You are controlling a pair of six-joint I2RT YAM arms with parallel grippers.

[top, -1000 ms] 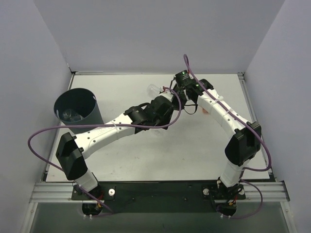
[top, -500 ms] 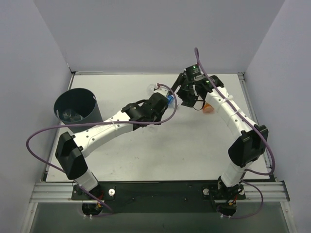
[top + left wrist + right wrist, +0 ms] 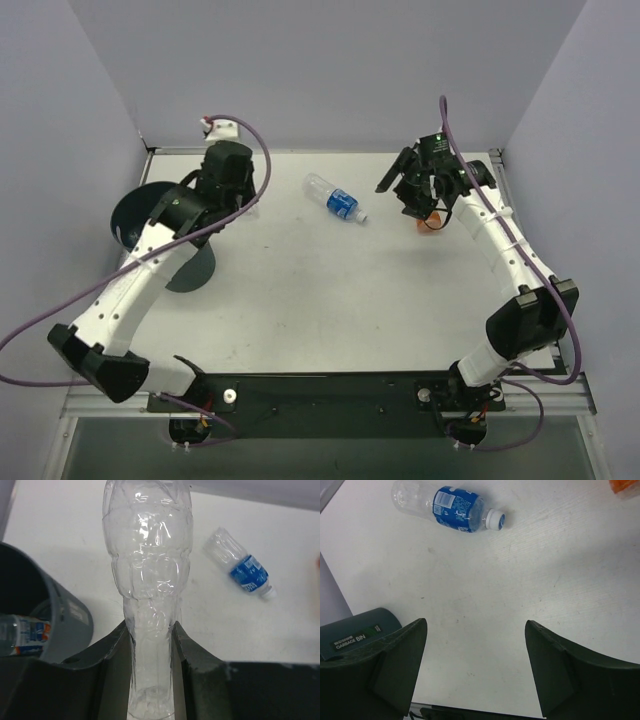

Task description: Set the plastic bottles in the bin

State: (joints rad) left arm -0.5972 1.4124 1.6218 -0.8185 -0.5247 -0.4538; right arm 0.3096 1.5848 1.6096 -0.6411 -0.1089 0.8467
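Table (image 3: 320, 300): left arm (image 3: 130, 290) crosses bin (image 3: 128, 212), left tool (image 3: 150, 627) clamps clear bottle (image 3: 147, 555); right tool (image 3: 476, 624) spread.

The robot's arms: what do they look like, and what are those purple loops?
Both the left arm and right arm have white links with black joints. A purple cable loops along each. The right claw has two dark wedge-shaped fingers; a small green light sits on its wrist.

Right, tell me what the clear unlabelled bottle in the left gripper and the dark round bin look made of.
The clear ribbed bottle: thin transparent plastic, glossy; the table shows through and its moulded ridges catch highlights. The dark round bin: probably moulded plastic, matte; smooth thin wall, dull even sheen.
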